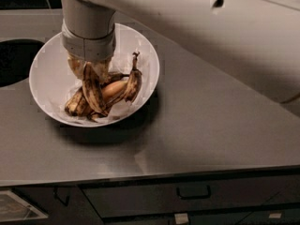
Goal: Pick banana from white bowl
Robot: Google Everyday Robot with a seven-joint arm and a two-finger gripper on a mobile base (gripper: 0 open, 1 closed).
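The gripper (89, 68) hangs over the left-centre of the white bowl (151, 67), below the arm's grey wrist collar (88, 42). Its pale fingers (76, 64) are drawn in narrow on the upper end of the banana (93, 91). The banana stands steeply, its long axis close to vertical. Its top is tucked up between the fingers, and its arched back bows toward the camera. Its dark lower tip points down into the bowl and touches the fruit beneath.

Just to its right lies a smoother orange-yellow banana (115, 88). Beyond that is a brown banana (133, 81) with its black stem pointing up. Another brown banana (75, 105) lies low on the left, on crumpled white paper (120, 110). The bowl sits on a grey steel worktop (211, 125), near a dark round recess (14, 60) at the left edge.
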